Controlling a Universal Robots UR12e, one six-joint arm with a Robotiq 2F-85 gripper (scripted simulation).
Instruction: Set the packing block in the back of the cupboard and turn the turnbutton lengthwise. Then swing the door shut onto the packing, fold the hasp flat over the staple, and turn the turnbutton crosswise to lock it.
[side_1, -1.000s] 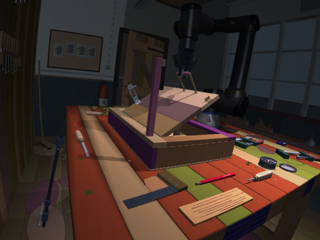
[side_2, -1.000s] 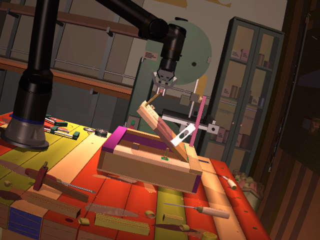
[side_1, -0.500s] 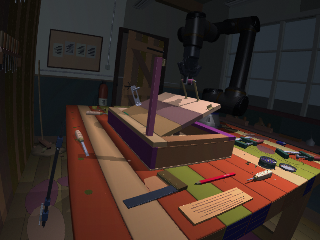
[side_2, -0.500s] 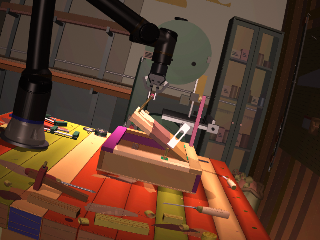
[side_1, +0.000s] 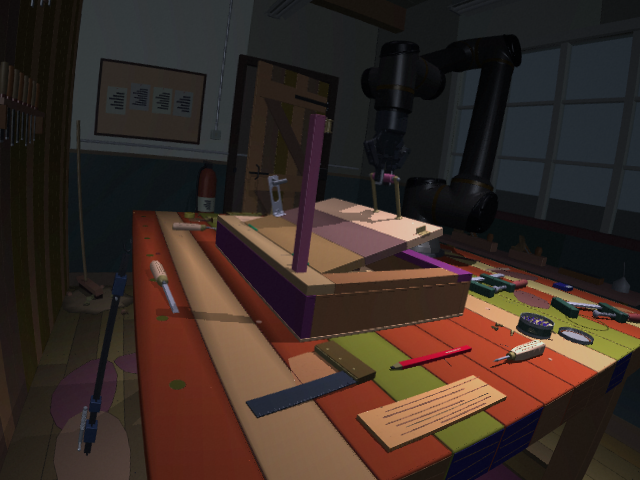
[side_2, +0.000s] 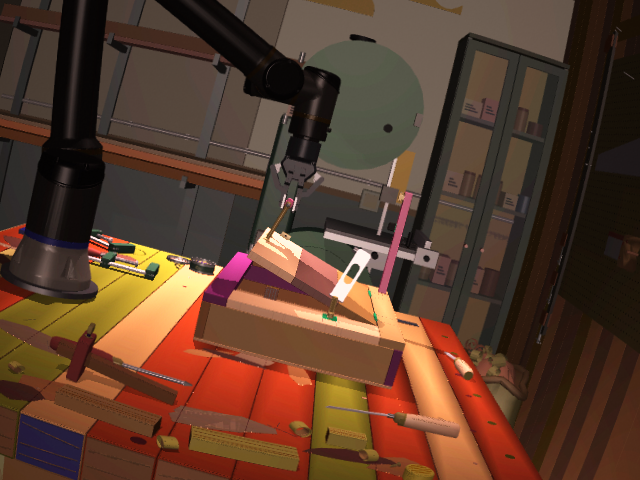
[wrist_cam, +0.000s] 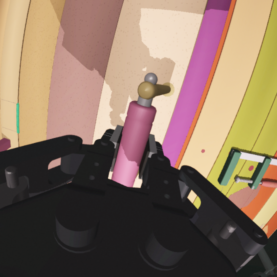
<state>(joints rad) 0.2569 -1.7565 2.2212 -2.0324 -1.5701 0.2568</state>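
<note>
The cupboard (side_1: 356, 279) lies on its back in the middle of the bench. Its door (side_1: 356, 227) is partly open, tilted low over the box. The door's pink handle bar (wrist_cam: 134, 139) stands on two brass posts and is gripped by my closed gripper (side_1: 385, 175). The white slotted hasp (side_2: 351, 274) sticks up from the door's side edge. A small brass turnbutton on a green plate (side_2: 331, 312) sits on the front rim below the hasp. A tall purple post (side_1: 309, 191) rises from the rim. A small block (side_2: 270, 293) shows inside the box under the door.
The robot's base (side_2: 51, 248) stands on the bench beside the cupboard. A try square (side_1: 315, 382), red pencil (side_1: 431, 356) and grooved board (side_1: 431, 411) lie in front. Clamps (side_1: 496, 284) and a tin lie to the right. Chisels (side_2: 424, 421) lie near the bench edge.
</note>
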